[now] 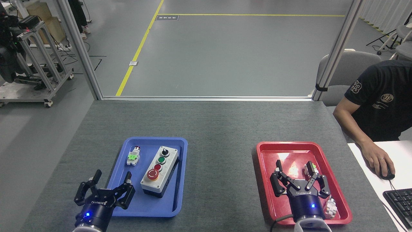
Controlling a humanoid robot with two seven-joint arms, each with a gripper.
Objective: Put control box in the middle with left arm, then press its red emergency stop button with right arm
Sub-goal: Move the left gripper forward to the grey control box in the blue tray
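The control box (160,171) lies in the blue tray (180,180), light grey on a black base, with a black knob, a green button, a small red button and the red emergency stop button (152,174) nearest me. My left gripper (112,178) is open at the tray's near left edge, left of the box and apart from it. Over the red tray (265,180), my right gripper (294,167) is open and holds nothing. The middle (222,167) is bare dark-grey tabletop between the two trays.
A small push-button switch (133,157) with a green part lies in the blue tray left of the box. Two small switches (331,207) lie in the red tray near my right gripper. A person's hand (378,159) rests on a mouse at the right.
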